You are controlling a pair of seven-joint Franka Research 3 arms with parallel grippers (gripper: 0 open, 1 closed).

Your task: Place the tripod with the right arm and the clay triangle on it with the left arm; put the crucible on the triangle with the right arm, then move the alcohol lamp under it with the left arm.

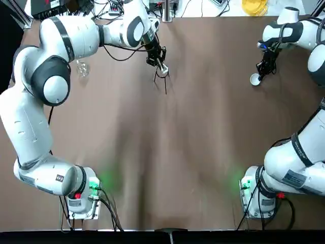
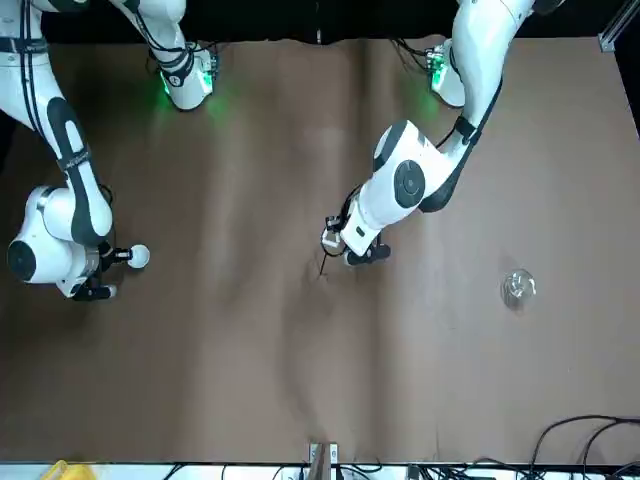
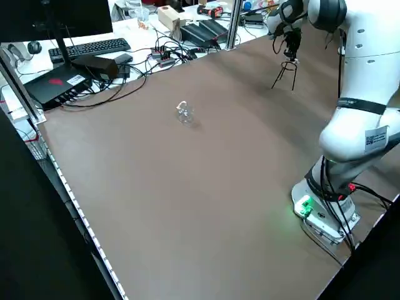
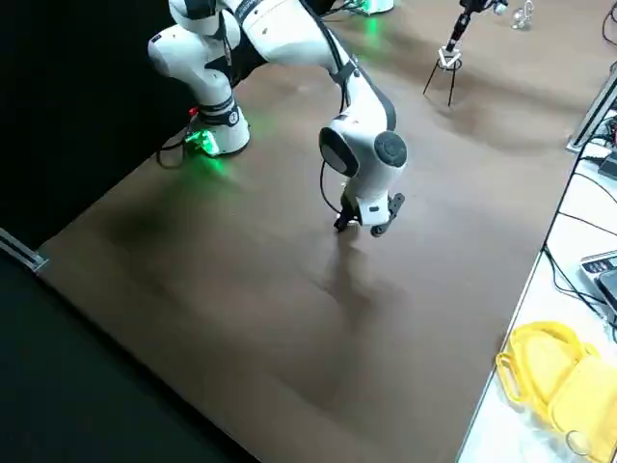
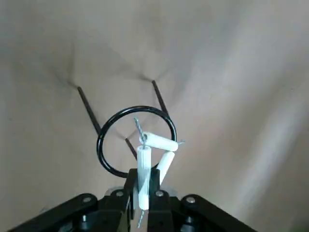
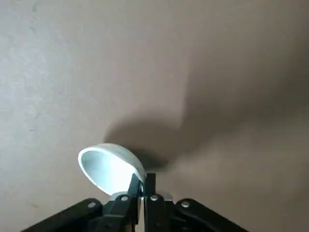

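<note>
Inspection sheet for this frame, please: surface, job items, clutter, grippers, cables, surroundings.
Surface: brown table, creased cloth.
Tripod: upright, far centre.
Triangle: held in the left gripper, over the tripod ring.
Crucible: rim pinched by the right gripper, far right of table.
Lamp: alone on table, far left.
Clutter: nothing seen on the cloth.
Cables: at both arm bases; more beyond the far edge.
Surroundings: keyboard, yellow item off the table.
</note>
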